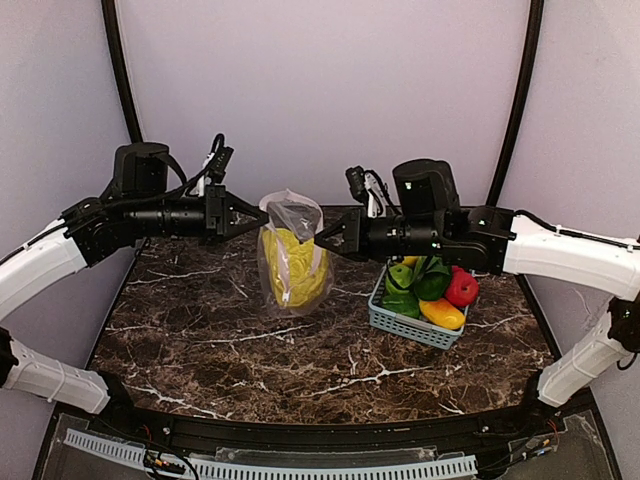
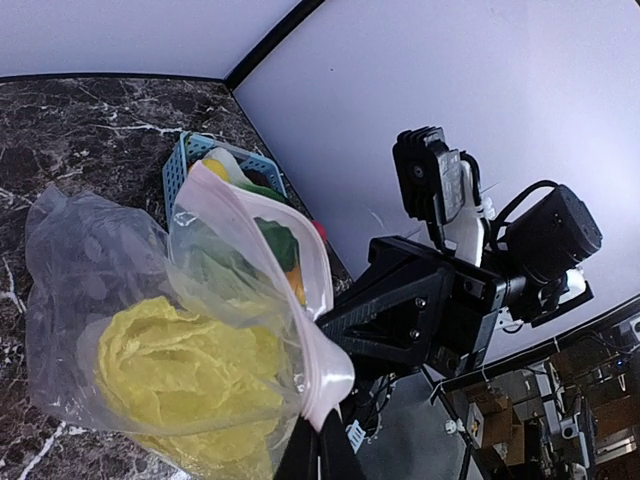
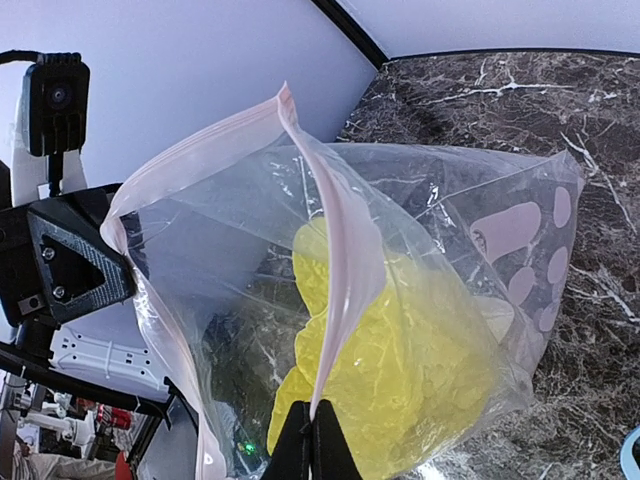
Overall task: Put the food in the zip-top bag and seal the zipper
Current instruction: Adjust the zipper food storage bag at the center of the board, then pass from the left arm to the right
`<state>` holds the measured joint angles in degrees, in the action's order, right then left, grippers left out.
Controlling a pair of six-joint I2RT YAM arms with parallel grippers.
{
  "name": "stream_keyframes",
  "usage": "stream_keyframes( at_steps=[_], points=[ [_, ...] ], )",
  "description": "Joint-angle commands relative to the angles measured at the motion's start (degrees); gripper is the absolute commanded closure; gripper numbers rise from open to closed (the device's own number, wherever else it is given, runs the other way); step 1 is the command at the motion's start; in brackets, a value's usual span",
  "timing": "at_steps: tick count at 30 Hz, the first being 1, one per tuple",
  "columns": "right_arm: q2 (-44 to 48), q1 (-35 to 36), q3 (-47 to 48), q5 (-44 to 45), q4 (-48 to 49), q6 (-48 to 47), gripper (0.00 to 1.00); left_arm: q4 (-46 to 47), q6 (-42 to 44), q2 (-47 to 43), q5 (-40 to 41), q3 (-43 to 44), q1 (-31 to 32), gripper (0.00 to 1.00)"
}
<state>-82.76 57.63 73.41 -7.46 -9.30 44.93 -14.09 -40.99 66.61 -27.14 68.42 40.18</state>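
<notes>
1. While the left arm [image 1: 150, 218] and the right arm [image 1: 440, 236] reach inward over the surface [image 1: 250, 340], the zip-top bag [image 1: 292, 258] hangs between them near the middle. It is to the left of the light-blue basket [image 1: 415, 325]. Whether its bottom rests on the surface cannot be told.
2. Bag contents: one pale yellow napa cabbage [image 1: 288, 268] fills the lower part. No other food shows inside.
3. Basket contents: a red fruit [image 1: 461, 288] and an orange-yellow pepper [image 1: 442, 313] lie among other pieces, apart from the bag.
4. Zipper [image 3: 340, 230]: the pinkish strip runs along the mouth. Its two lips stand apart, so the mouth gapes and no seal is made.
5. Left claw [image 1: 262, 214]: fully closed, pinching the mouth edge at the bag's left end.
6. Right claw [image 1: 318, 240]: fully closed, pinching the mouth edge at the opposite end, on the strip.
7. Step in hand (judgement): loading is partly done, and the bag is held up by both ends of its mouth.
8. Next move (judgement): to load more, one claw must let go and fetch from the basket while the other keeps the mouth up. To seal instead, draw the ends apart until the lips meet, then press along the strip.
</notes>
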Motion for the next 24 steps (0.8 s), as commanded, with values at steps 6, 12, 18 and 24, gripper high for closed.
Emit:
stream_keyframes(
  at_steps=[6, 12, 18, 24],
  points=[
    [-2.94, 0.45, 0.01, 0.79, -4.84, -0.70, 1.00, -8.68, 6.32, -0.13, -1.26, -2.87, -1.07, 0.99],
    [-2.94, 2.02, 0.28, 1.79, -4.37, 0.11, 1.00, -8.62, 6.59, 1.56, -3.15, -1.47, -1.88, 0.98],
    [-2.10, 5.62, -5.85, 7.24, 5.89, 7.40, 1.00, -2.21, 0.30, -4.29, -1.17, -11.84, -1.87, 0.64],
    [-5.58, 8.11, -1.99, 11.87, 5.97, 8.12, 1.00, 5.60, -8.21, -12.97, -3.36, -22.97, -1.70, 0.39]
  ],
)
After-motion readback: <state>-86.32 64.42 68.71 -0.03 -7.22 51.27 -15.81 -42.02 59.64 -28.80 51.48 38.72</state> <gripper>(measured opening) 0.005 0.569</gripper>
